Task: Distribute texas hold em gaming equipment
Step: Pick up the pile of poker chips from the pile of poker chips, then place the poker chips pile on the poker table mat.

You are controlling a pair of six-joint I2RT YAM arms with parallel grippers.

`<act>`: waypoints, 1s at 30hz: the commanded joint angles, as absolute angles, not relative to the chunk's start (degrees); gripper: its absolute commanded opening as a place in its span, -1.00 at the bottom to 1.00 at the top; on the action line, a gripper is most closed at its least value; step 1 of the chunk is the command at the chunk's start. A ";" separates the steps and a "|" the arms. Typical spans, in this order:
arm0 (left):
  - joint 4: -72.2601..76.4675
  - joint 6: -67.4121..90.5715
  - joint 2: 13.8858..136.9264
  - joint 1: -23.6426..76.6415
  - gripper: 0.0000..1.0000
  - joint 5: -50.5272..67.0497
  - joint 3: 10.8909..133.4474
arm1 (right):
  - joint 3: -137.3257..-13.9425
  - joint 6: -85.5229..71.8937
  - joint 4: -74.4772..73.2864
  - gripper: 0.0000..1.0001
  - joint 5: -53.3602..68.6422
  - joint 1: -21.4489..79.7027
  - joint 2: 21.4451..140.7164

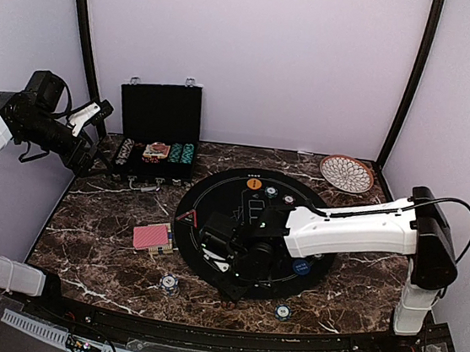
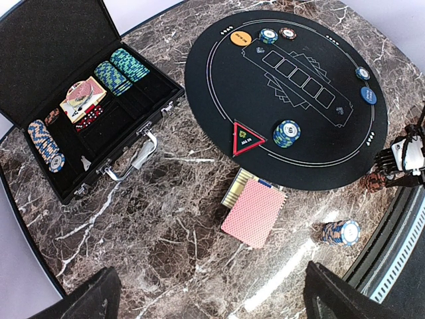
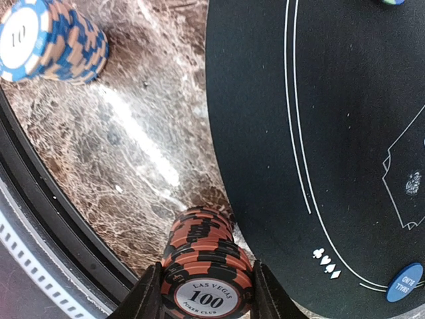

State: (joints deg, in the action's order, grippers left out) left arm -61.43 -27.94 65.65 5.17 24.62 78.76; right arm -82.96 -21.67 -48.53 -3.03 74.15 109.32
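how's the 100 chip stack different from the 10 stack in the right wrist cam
The 100 stack is orange-red with dark stripes; the 10 stack is blue and orange. The 100 stack sits between the fingers of the right end effector; the 10 stack stands free. The 100 stack is at the edge of the black mat; the 10 stack is farther from it. Both are striped-edge chip stacks on the marble table.

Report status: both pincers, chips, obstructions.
Left pincer open, empty. Right pincer straddles red-orange striped-edge poker chip stack beside black round mat; grip unconfirmed. No obstruction seen.
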 commanded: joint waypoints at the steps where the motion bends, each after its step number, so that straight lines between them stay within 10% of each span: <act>1: -61.97 -28.74 64.32 5.49 0.97 25.14 78.37 | -84.73 -21.74 -49.97 -0.70 -3.75 73.50 108.38; 30: -61.48 -28.74 63.68 5.45 0.98 25.10 77.61 | -106.74 -19.12 -43.97 -0.48 -6.55 64.30 131.42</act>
